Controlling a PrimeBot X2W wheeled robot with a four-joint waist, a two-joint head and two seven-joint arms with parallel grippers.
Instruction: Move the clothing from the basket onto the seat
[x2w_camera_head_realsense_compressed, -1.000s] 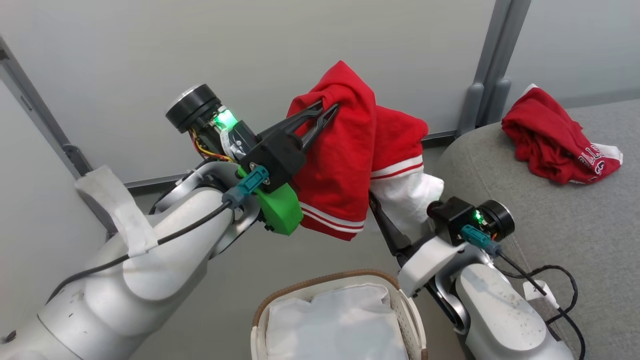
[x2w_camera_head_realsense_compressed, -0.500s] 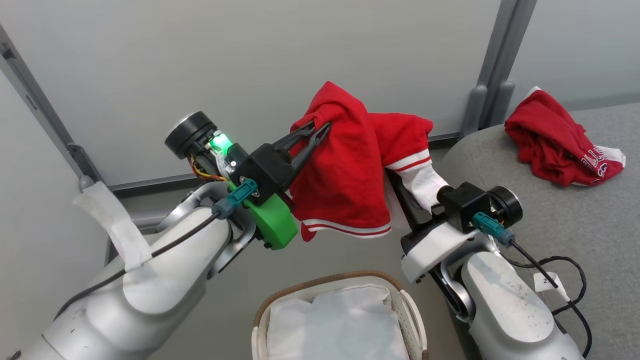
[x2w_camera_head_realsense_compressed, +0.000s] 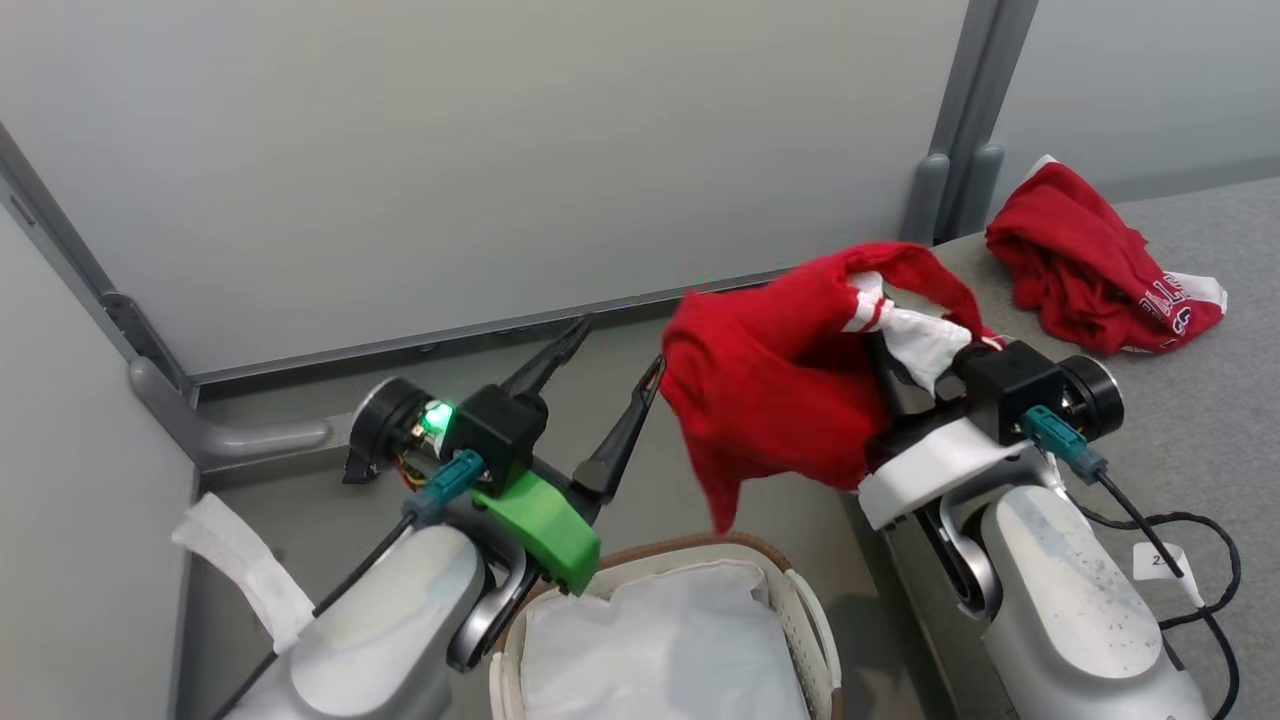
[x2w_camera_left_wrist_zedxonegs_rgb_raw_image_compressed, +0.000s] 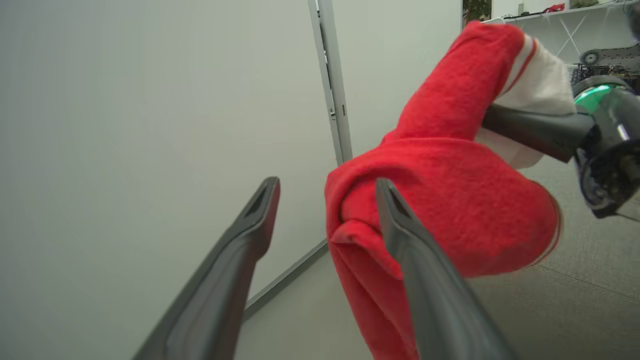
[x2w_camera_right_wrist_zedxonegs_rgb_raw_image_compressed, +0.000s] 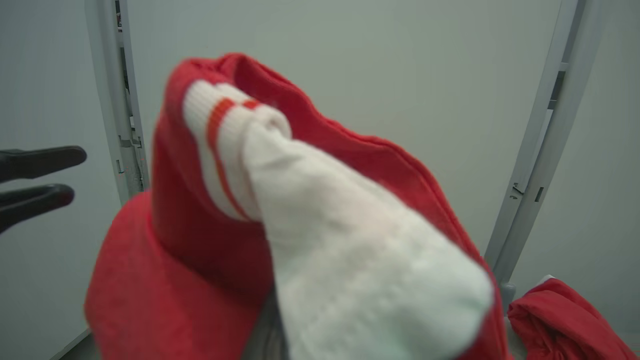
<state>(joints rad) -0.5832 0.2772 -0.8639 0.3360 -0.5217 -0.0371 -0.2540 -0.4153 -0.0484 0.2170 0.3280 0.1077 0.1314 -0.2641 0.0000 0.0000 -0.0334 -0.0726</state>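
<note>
A red garment (x2w_camera_head_realsense_compressed: 775, 405) with white striped trim hangs bunched from the right gripper (x2w_camera_head_realsense_compressed: 893, 368). Its fingers are closed on the white-edged fold, and the cloth hides their tips. The garment is in the air at the left edge of the seat (x2w_camera_head_realsense_compressed: 1200, 400), its upper part over the corner of the grey cushion. Its lower tail dangles off the seat over the floor (x2w_camera_head_realsense_compressed: 680, 520). In the right wrist view the white trim and red folds lie over the fingers, close and blurred.

A second garment (x2w_camera_head_realsense_compressed: 1085, 255), red with white lettering, lies crumpled on the seat, farther back than the held one and apart from it.

The left gripper (x2w_camera_head_realsense_compressed: 618, 345) is open, its two fingers spread wide with nothing between them. It is left of the seat, just beside the hanging garment. In the left wrist view one finger crosses in front of the red cloth; whether it touches cannot be told.

The basket (x2w_camera_head_realsense_compressed: 805, 620) stands on the floor just left of the seat, below the garment's tail, with a white liner (x2w_camera_head_realsense_compressed: 660, 640) in it.
</note>
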